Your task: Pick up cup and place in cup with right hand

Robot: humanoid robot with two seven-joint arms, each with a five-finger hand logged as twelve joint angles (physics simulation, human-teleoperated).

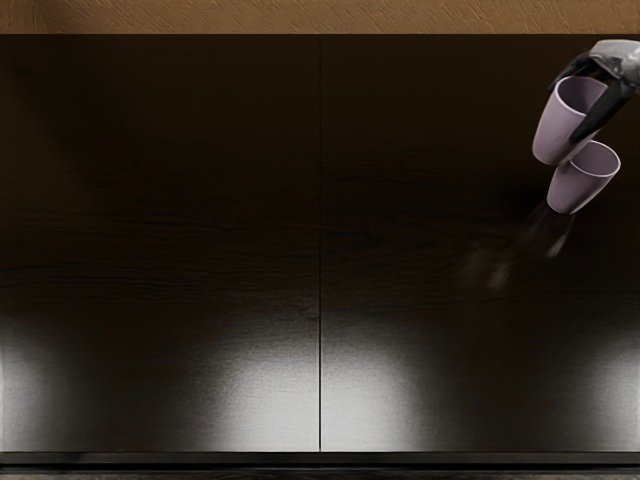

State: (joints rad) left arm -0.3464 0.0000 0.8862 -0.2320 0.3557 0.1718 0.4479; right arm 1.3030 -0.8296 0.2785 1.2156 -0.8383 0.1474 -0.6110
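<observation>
At about half past two on the worktop [200, 200], the nearer cup [574, 187] shows its mouth upwards, ready, I think, to receive the other. Behind, towards two o'clock, the held cup [559, 128] overlaps it in view; touching I cannot tell. The right hand's [615, 58] fingers [603, 110] clasp it near the rim, probably to leave its base free for entering.
</observation>
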